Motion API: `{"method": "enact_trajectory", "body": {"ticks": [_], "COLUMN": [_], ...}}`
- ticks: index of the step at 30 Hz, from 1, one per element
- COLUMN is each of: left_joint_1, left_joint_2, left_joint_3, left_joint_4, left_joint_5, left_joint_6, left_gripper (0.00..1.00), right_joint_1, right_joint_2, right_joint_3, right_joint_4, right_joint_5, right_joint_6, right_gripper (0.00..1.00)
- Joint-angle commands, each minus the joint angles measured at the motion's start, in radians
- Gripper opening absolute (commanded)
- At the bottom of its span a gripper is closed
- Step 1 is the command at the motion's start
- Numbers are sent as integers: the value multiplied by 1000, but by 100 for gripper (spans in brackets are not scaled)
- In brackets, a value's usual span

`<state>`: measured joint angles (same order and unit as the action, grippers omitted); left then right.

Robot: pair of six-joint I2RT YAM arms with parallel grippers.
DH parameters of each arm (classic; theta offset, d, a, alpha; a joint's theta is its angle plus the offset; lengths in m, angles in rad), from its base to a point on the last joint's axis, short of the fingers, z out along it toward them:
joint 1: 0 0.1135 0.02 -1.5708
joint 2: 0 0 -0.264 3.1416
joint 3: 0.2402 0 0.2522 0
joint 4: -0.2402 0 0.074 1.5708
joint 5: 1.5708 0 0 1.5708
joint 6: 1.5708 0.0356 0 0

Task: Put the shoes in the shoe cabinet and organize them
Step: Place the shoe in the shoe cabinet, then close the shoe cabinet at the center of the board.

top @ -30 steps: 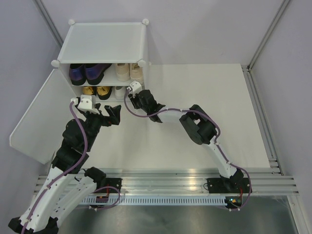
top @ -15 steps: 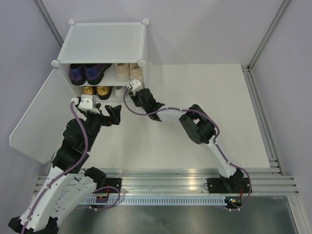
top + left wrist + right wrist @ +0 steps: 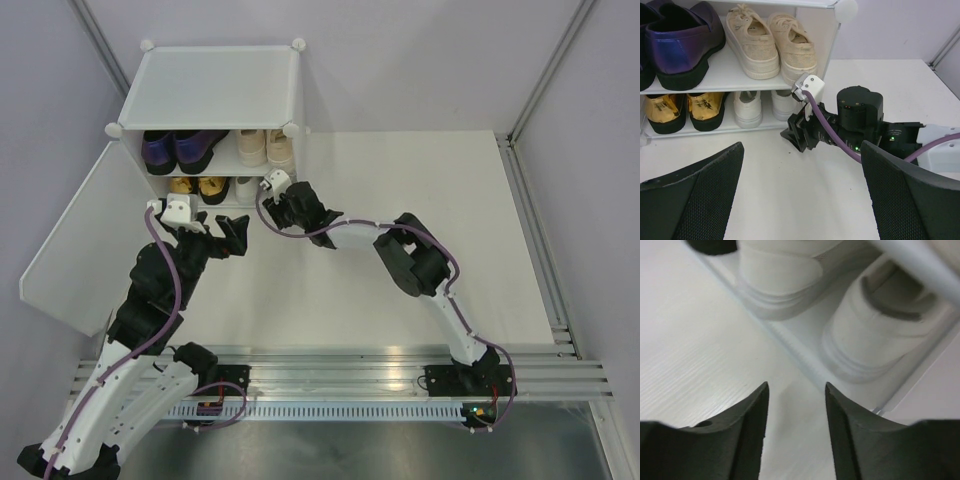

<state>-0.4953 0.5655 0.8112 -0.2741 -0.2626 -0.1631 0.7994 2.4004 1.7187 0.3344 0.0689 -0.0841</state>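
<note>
The left arm (image 3: 150,285) and right arm (image 3: 410,265) are black-and-white, with purple cables (image 3: 826,126).

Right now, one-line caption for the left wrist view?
Open left gripper faces the filled white translucent plastic cabinet; open right gripper in front of its white lace-up sneakers.

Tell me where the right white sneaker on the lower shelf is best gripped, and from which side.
The white sneaker points its rounded heel out of the open cabinet, with the shelf close above. Probably best: close the jaws across the heel's sides, coming in level from the front, not from above.
</note>
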Motion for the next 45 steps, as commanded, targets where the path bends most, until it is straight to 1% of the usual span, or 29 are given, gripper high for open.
{"method": "enact_trajectory", "body": {"ticks": [1, 6, 10, 12, 14, 15, 16, 19, 20, 21, 22, 23, 24, 25, 26, 27, 28, 29, 30, 31, 32, 33, 36, 37, 39, 40, 41, 44, 45], "left_joint_1": [-5, -5, -5, -5, -5, -5, -5, -5, -5, -5, -5, -5, -5, -5, -6, -5, -5, -5, -5, -5, -5, -5, 7, 53, 147, 264, 315, 354, 416], "left_joint_2": [-1, 7, 7, 10, 14, 17, 20, 36, 40, 57, 66, 82, 95, 134, 152, 175, 204, 256, 287, 316, 374, 398, 450, 455, 453, 458, 470, 516, 533], "left_joint_3": [-7, -10, -20, -23, -26, -30, -33, -32, -30, -20, -4, 20, 99, 149, 198, 306, 365, 419, 518, 560, 598, 671, 768, 785, 828, 844, 868, 921, 945], "left_joint_4": [41, 42, 52, 59, 65, 75, 84, 108, 113, 115, 101, 73, 40, -40, -75, -108, -146, -201, -232, -249, -287, -304, -317, -306, -309, -327, -358, -431, -448], "left_joint_5": [-30, -52, -79, -93, -99, -95, -93, -125, -154, -165, -171, -184, -194, -222, -289, -323, -348, -406, -449, -496, -591, -636, -775, -803, -743, -698, -634, -621, -609], "left_joint_6": [42, 57, 74, 85, 97, 102, 109, 123, 128, 134, 135, 129, 122, 108, 90, 88, 94, 130, 149, 161, 251, 282, 427, 457, 493, 484, 438, 394, 381], "left_gripper": [100, 100, 100, 100, 100, 100, 99, 99, 99, 99, 99, 98, 95, 94, 94, 94, 95, 94, 94, 97, 99, 100, 100, 100, 100, 100, 100, 100, 100], "right_joint_1": [46, 76, 98, 107, 109, 109, 107, 107, 109, 106, 104, 106, 106, 106, 104, 103, 103, 101, 103, 101, 101, 100, 100, 101, 100, 100, 101, 100, 100], "right_joint_2": [-164, -331, -466, -559, -664, -699, -775, -900, -994, -1044, -1143, -1193, -1237, -1277, -1334, -1357, -1374, -1402, -1411, -1419, -1425, -1428, -1455, -1466, -1500, -1509, -1524, -1537, -1534], "right_joint_3": [-54, -208, -384, -497, -586, -611, -660, -767, -797, -824, -876, -902, -927, -968, -982, -996, -1027, -1041, -1051, -1067, -1070, -1071, -1079, -1088, -1099, -1104, -1105, -1116, -1116], "right_joint_4": [2, 31, 66, 49, 3, -65, -102, -207, -222, -250, -261, -268, -255, -245, -241, -239, -236, -230, -222, -218, -216, -218, -218, -218, -213, -212, -209, -189, -184], "right_joint_5": [-153, -224, -241, -244, -247, -241, -224, -123, -89, -45, -22, 9, 90, 124, 137, 149, 167, 178, 184, 199, 198, 192, 178, 172, 141, 132, 121, 82, 59], "right_joint_6": [-19, 52, 118, 156, 178, 179, 178, 173, 170, 165, 162, 165, 178, 225, 237, 245, 256, 268, 276, 286, 306, 310, 339, 349, 368, 372, 377, 408, 412], "right_gripper": [57, 63, 63, 62, 61, 61, 59, 55, 53, 50, 46, 42, 39, 33, 33, 32, 32, 33, 33, 33, 33, 34, 36, 36, 36, 35, 35, 34, 34]}}
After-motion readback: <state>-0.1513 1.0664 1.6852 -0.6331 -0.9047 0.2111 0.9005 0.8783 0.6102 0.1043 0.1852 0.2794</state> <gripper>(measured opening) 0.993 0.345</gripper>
